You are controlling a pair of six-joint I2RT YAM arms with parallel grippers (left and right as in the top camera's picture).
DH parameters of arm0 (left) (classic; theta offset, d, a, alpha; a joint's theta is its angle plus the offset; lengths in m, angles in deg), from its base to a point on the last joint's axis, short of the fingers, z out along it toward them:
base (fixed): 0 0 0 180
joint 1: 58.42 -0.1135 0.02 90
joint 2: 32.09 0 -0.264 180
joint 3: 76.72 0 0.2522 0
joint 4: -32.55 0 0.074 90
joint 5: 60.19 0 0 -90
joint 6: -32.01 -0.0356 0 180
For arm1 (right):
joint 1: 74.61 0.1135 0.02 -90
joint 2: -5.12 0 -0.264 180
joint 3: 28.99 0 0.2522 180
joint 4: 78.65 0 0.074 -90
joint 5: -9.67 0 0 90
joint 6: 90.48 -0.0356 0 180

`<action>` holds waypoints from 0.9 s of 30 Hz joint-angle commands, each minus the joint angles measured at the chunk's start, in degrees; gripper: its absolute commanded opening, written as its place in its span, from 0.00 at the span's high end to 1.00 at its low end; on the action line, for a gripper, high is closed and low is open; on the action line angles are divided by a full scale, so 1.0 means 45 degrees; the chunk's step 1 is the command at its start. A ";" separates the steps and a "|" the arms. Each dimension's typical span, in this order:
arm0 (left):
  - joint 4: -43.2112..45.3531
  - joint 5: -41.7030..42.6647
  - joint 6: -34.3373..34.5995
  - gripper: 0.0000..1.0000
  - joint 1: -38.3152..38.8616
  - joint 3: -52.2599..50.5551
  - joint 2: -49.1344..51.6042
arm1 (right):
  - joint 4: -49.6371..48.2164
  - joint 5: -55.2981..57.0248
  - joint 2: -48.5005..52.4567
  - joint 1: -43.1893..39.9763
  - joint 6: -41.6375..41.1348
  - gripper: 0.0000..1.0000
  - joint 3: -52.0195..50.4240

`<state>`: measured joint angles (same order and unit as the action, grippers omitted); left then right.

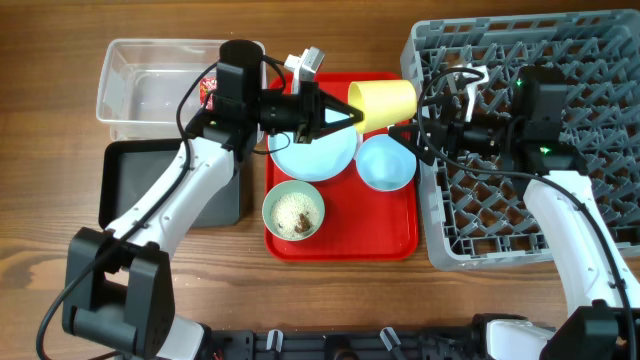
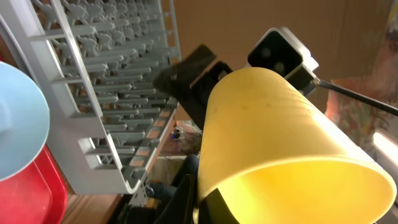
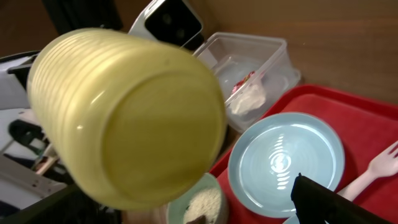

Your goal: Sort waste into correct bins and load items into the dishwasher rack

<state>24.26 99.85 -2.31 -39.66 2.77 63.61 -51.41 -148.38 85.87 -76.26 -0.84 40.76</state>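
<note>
While sideways in left pincer point(image 1: 352, 117), ribbed round yellow plastic cup point(image 1: 386, 102)

— What dishes are counted?
— One yellow cup point(image 1: 382, 100), one plate point(image 1: 310, 158), one blue bowl point(image 1: 386, 162), one green bowl point(image 1: 276, 198).
— And containers?
— One clear tub point(image 1: 150, 92), one black tray point(image 1: 135, 185) and one rack point(image 1: 470, 220) are counted.

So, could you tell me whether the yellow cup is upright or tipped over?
Tipped on its side: the yellow cup is held by the left tool, mouth toward it, base toward the rack.
</note>
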 commanded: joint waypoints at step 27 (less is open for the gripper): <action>0.0078 0.2064 0.0024 0.96 0.0792 0.0058 0.0097 | -0.3837 -0.4852 0.0010 0.0078 -0.0597 0.27 0.0199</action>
<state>24.39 109.08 -2.13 -36.34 2.77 63.63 -68.64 -169.67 85.85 -76.24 -2.75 40.76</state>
